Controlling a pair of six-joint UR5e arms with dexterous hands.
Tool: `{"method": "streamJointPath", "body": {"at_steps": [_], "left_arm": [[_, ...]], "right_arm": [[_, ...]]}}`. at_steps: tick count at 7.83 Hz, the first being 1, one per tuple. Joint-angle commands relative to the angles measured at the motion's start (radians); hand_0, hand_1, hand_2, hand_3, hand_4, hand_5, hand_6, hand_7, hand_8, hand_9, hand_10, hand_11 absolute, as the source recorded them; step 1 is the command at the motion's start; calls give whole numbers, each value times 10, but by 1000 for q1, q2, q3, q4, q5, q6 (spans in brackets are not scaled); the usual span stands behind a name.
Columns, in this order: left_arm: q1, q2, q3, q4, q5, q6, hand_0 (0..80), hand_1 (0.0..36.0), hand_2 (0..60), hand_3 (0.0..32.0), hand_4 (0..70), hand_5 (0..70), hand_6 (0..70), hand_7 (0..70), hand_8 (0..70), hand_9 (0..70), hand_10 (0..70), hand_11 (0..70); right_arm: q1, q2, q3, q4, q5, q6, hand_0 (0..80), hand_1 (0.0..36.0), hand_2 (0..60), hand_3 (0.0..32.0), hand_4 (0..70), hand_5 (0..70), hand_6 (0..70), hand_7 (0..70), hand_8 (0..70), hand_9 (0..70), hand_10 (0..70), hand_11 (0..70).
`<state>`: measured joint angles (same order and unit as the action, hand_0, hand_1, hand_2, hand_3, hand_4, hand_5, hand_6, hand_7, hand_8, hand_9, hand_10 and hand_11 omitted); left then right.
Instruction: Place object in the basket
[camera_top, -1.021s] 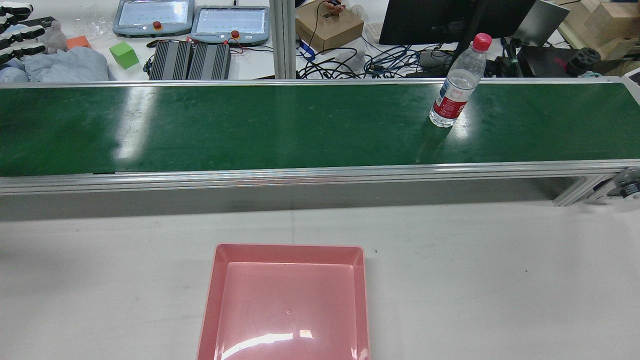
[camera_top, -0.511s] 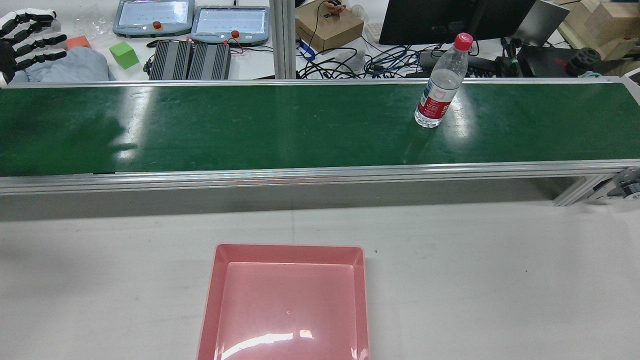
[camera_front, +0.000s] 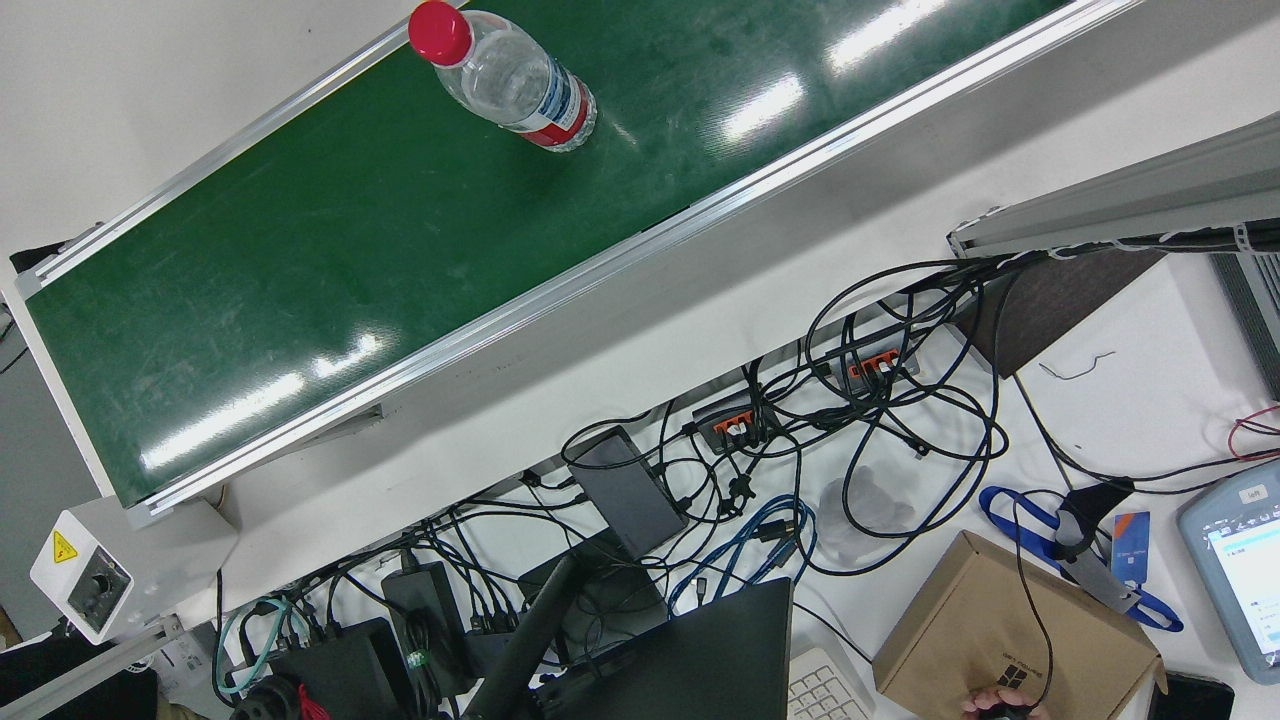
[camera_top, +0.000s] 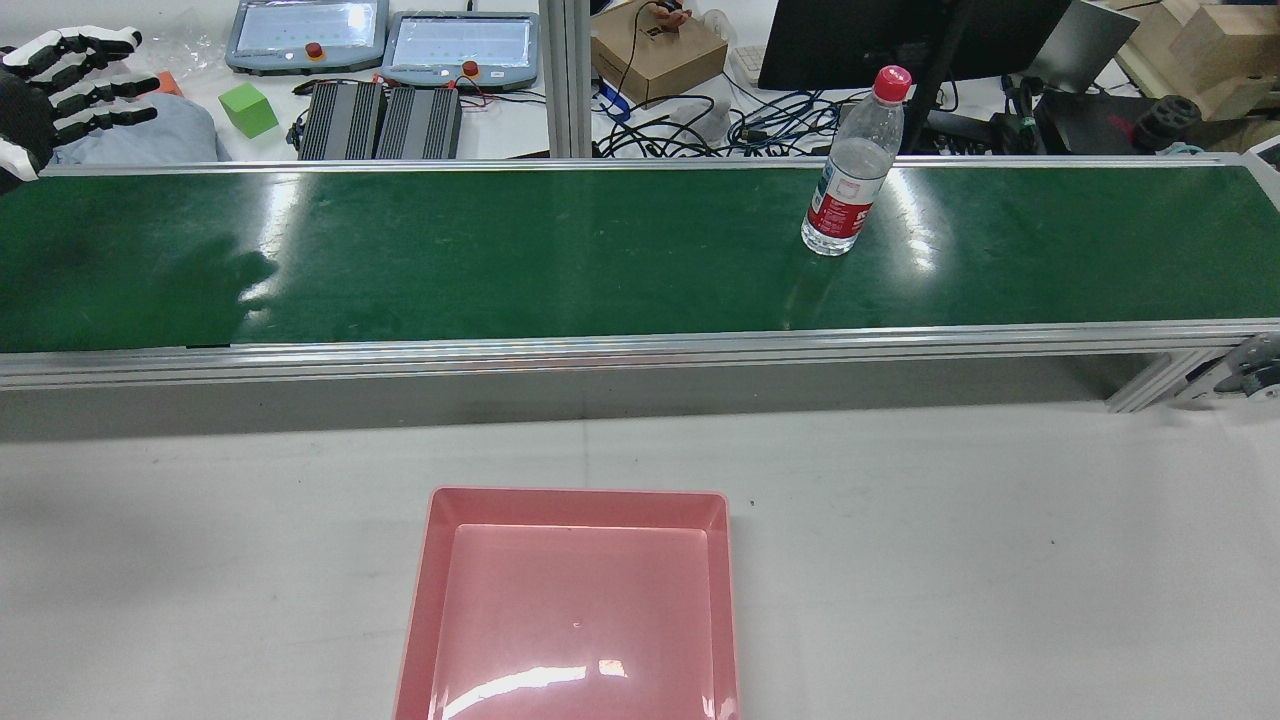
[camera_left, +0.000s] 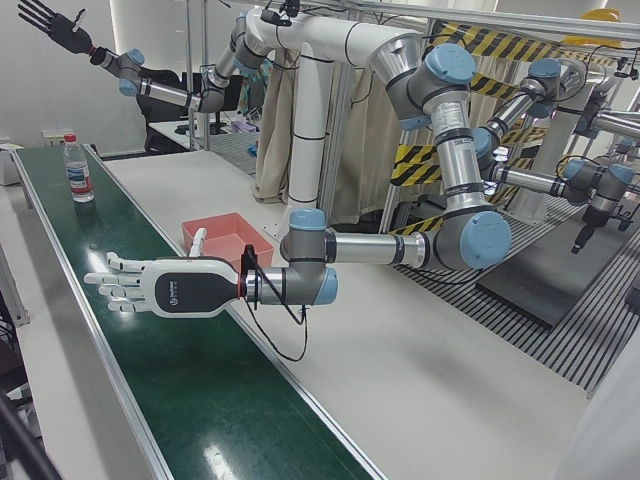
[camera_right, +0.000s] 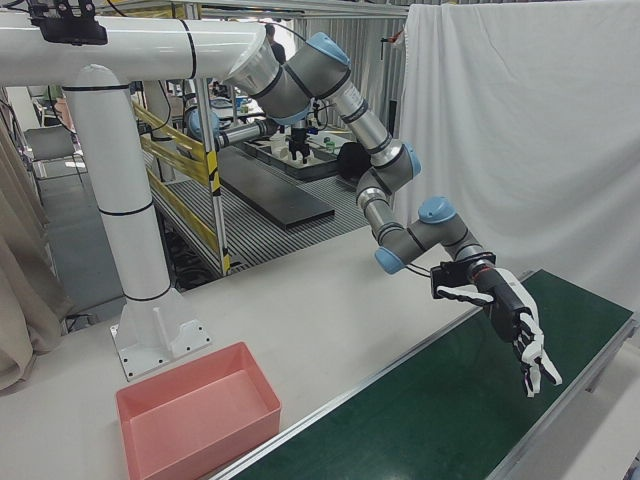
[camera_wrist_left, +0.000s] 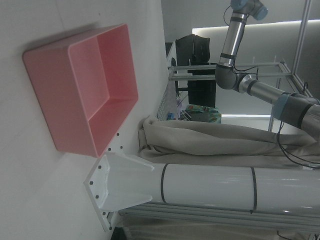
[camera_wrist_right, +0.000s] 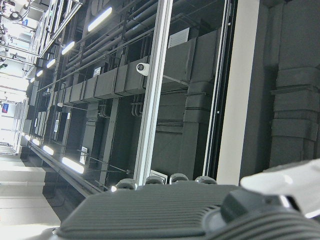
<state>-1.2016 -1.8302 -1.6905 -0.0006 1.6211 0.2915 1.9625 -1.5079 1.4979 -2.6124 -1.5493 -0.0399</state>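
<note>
A clear water bottle (camera_top: 850, 170) with a red cap and red label stands upright on the green conveyor belt (camera_top: 500, 250), right of centre; it also shows in the front view (camera_front: 505, 80) and far off in the left-front view (camera_left: 78, 170). The pink basket (camera_top: 575, 495) sits empty on the white table in front of the belt. My left hand (camera_top: 60, 85) is open, fingers spread, above the belt's left end, far from the bottle; it also shows in the left-front view (camera_left: 150, 285) and the right-front view (camera_right: 520, 325). My right hand (camera_left: 45, 18) is open and raised high above the bottle's end.
An aluminium rail (camera_top: 640, 345) edges the belt. Behind the belt lie teach pendants (camera_top: 380, 40), a green cube (camera_top: 247, 108), cables and a cardboard box (camera_top: 655, 55). The white arm pedestal (camera_right: 130, 230) stands behind the basket.
The bottle has moved left along the belt. My left hand has come further into the rear view from the left edge, fingers still spread.
</note>
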Motion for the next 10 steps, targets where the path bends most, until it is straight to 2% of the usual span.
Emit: {"method": "streamJointPath", "body": {"at_steps": [1,4,6,7,10], "left_arm": [[11,0,-5,8,-3,-2,519,0,0,76,40,310,59,29,121,125,84,128],[10,2,-5,13,-3,-2,525,0,0,96,39,268,51,19,106,108,69,109],[10,5,-12,13,-3,-2,526,0,0,84,44,249,57,28,109,113,66,104],[10,5,-12,13,-3,-2,519,0,0,94,13,244,47,24,93,105,60,96],[16,2,-9,27,-4,-3,511,0,0,88,18,273,48,29,101,115,73,114]], "right_arm": [[1,0,1,0,-2,0,0,0,0,0,0,0,0,0,0,0,0,0],[-1,0,1,0,0,0,0,0,0,0,0,0,0,0,0,0,0,0],[-1,0,1,0,0,0,0,0,0,0,0,0,0,0,0,0,0,0],[1,0,1,0,-2,0,0,0,0,0,0,0,0,0,0,0,0,0],[-1,0,1,0,-2,0,0,0,0,0,0,0,0,0,0,0,0,0]]}}
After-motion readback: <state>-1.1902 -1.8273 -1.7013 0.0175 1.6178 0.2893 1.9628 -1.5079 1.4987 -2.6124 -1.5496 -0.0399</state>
